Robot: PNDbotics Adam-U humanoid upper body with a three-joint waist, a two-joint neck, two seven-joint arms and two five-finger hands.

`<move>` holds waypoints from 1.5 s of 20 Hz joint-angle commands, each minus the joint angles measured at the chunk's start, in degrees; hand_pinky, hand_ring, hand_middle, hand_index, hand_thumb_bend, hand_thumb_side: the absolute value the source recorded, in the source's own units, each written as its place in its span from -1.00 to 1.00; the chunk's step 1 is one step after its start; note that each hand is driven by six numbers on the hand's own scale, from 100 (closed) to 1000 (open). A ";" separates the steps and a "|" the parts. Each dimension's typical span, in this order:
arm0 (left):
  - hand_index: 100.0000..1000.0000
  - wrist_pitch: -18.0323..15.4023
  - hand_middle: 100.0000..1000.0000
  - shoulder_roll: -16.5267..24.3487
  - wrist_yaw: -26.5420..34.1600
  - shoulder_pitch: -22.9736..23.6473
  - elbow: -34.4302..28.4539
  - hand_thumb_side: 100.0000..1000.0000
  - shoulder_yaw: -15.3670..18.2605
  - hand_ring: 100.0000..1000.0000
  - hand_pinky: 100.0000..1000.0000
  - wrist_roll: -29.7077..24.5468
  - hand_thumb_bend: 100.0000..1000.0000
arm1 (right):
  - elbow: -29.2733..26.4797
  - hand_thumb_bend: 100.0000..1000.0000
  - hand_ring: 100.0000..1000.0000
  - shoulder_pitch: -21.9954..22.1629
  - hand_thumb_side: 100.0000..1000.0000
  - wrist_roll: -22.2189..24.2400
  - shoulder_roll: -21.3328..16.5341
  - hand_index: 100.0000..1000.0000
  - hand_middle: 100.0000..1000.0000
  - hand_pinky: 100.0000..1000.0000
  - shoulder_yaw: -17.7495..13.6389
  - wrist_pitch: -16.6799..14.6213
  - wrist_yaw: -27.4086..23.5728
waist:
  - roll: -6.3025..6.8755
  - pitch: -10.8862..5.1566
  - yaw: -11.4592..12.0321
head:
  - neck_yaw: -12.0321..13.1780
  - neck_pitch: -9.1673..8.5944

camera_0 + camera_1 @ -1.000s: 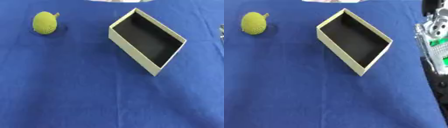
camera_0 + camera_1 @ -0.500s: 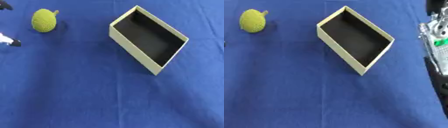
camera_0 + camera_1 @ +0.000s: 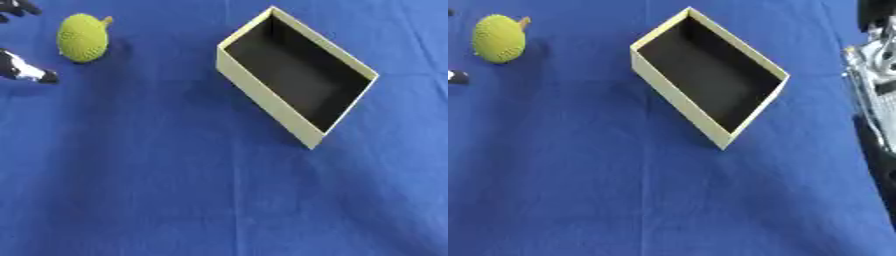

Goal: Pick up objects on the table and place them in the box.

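The left hand [image 3: 19, 70] shows only at the upper left edge of both eye views: a black fingertip with a pale band points in from the edge below and to the left of the green fruit [image 3: 83, 37], and more dark fingertips sit in the very top left corner above it. The two groups of fingertips are apart, with the fruit lying to the right of the gap between them; none of them touches it and the hand holds nothing, though whether the fingers are straight or curled cannot be told from the small part that shows. The fruit is a round, bumpy, yellow-green thing with a short brownish stem at its upper right, lying on the blue table [image 3: 175, 200] near the far left corner. The right hand [image 3: 875, 75] appears only in the right eye view, at the right edge, as silver and black parts; how its fingers stand cannot be told. The box [image 3: 297, 125] is an open, pale-walled rectangle with a dark inside, set askew with one corner pointing away and one pointing toward the robot, well apart from the fruit and to its right. Bare blue cloth lies between fruit and box and over the whole near half of the table.
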 commanded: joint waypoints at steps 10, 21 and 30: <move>0.73 1.69 0.72 -1.31 -1.79 -3.32 1.98 -0.70 1.41 0.75 0.70 7.37 0.47 | -1.18 -0.87 0.59 -1.54 0.90 0.54 -0.74 0.71 0.57 0.58 -0.04 0.10 -0.29 | -0.29 -0.27 -1.05 | 0.27 -1.88; 0.71 2.59 0.65 -2.19 -5.69 -3.64 5.88 -0.87 2.44 0.69 0.62 10.36 0.33 | -1.18 -0.87 0.59 -2.21 0.92 0.30 -0.47 0.71 0.57 0.58 -0.12 0.20 -0.48 | -0.96 1.38 -2.31 | 1.55 -3.34; 0.51 3.63 0.43 -2.79 -6.98 -3.76 6.91 -1.00 2.61 0.48 0.40 12.48 -0.24 | -1.18 -0.88 0.58 -2.43 0.92 0.05 -0.21 0.71 0.57 0.58 -0.16 0.32 -0.72 | -1.34 2.46 -2.90 | 1.76 -3.88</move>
